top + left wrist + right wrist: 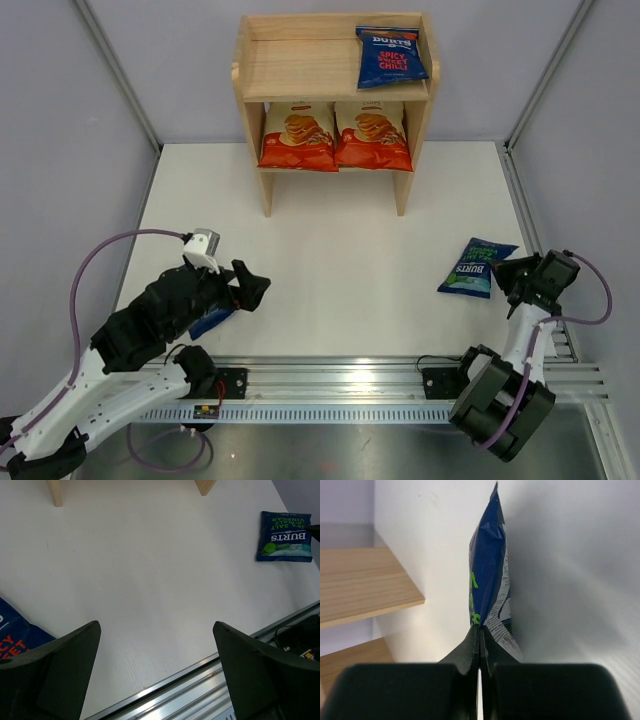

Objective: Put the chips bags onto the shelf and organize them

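Left gripper: jaws wide apart, empty, over the table's near-left corner. Shelf at far edge, top tier half bare. Right gripper: pinched tight on the side edge of the green-labelled Burts bag, by the right edge. Risk: the thin glossy edge may slip free mid-carry.

Most of a blue bag lies hidden under the left arm, near left. From the left wrist, the shelf is cut off, only two feet showing.
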Robot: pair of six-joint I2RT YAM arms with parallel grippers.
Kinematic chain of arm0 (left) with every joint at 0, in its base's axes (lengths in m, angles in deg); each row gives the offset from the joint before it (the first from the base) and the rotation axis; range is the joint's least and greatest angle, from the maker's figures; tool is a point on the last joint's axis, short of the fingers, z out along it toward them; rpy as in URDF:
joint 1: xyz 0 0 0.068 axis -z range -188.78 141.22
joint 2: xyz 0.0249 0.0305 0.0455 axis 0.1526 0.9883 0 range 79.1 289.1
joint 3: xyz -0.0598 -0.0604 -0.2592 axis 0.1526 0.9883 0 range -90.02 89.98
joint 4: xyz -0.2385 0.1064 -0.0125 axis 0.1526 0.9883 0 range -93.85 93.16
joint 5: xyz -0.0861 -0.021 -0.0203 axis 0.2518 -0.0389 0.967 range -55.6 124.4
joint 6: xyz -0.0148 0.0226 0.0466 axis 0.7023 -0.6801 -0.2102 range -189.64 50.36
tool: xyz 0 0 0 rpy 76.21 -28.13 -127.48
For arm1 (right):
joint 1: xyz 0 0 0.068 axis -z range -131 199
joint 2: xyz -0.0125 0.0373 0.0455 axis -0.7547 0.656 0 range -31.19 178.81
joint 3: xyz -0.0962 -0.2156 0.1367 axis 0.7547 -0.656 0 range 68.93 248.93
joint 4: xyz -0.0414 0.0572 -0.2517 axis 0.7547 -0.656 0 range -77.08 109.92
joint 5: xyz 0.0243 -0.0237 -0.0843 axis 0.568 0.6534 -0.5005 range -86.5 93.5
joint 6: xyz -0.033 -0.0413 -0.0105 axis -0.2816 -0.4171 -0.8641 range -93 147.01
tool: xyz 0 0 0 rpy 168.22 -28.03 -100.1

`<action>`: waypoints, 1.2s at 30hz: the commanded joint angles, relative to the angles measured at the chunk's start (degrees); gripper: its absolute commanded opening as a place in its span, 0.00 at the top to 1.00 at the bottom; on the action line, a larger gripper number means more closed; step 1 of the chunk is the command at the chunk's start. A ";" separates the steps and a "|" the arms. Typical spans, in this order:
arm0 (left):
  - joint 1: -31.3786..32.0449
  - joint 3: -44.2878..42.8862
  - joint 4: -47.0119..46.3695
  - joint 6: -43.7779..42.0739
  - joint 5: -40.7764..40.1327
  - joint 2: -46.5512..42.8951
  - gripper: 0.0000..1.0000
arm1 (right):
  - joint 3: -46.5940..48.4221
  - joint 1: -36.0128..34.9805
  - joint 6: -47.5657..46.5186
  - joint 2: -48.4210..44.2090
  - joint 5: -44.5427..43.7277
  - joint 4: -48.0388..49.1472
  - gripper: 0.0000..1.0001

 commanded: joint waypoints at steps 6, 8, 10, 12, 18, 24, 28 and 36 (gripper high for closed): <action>0.23 6.51 -16.92 15.01 6.33 5.64 0.01 | 1.53 -6.18 11.56 -12.00 4.72 -3.30 1.00; 0.23 7.75 -20.98 17.23 8.35 6.96 0.01 | 2.41 -9.79 14.89 -13.75 2.97 -3.30 1.00; 0.23 9.51 -26.69 20.74 10.29 9.33 0.01 | 3.81 -15.77 16.66 -14.72 1.04 -3.13 1.00; 0.23 10.65 -32.56 22.41 12.48 11.43 0.01 | 4.70 -19.29 19.47 -15.17 -0.99 -2.42 1.00; 0.23 17.23 -51.27 28.73 17.66 14.69 0.01 | 7.07 -34.75 26.59 -14.55 -7.40 4.50 1.00; 0.14 24.19 -62.31 36.38 14.53 16.10 0.01 | 8.21 -48.55 32.66 -12.10 -15.40 14.00 1.00; 0.14 24.80 -64.40 38.85 13.20 18.21 0.01 | 10.14 -57.87 34.68 -7.89 -22.78 19.81 1.00; 0.14 27.88 -79.71 35.61 13.46 19.80 0.01 | 14.71 -72.37 37.85 -0.58 -30.17 30.00 1.00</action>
